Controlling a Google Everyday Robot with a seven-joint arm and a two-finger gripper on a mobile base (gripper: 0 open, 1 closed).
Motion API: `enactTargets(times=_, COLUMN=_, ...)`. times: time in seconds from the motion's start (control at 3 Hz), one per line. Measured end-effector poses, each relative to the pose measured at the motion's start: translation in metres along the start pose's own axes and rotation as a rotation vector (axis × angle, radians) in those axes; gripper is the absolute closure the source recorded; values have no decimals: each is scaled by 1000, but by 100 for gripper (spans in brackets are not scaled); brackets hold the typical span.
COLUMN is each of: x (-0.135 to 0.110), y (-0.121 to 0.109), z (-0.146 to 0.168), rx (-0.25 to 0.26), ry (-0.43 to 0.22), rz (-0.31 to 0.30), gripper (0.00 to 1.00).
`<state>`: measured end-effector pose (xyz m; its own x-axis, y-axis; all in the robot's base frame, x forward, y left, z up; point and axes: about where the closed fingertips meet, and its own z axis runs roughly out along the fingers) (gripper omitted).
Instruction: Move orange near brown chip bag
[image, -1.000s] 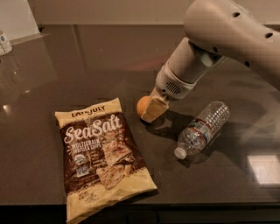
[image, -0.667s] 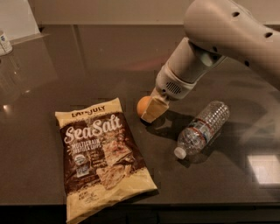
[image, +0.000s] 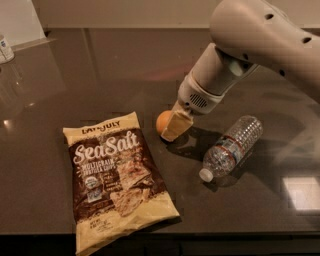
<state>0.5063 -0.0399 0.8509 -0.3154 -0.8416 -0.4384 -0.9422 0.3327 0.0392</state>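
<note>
Small round orange fruit (image: 161, 121) is seen on dark glossy desk (image: 75, 75), just right of brown-and-cream chip bag (image: 117, 175). Cream gripper (image: 170, 131) is pressed against it; grip state cannot be told.

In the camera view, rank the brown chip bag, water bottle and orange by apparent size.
1. brown chip bag, clearly largest, though nearest the camera.
2. water bottle.
3. orange, smallest, partly hidden behind the gripper at its right side.
</note>
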Motion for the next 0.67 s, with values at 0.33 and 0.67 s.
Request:
enactTargets(times=0.33, x=-1, y=1, z=0, rx=1, ry=1, rz=-2, gripper=0)
enactTargets(times=0.67, x=-1, y=1, z=0, rx=1, ry=1, rz=-3, gripper=0)
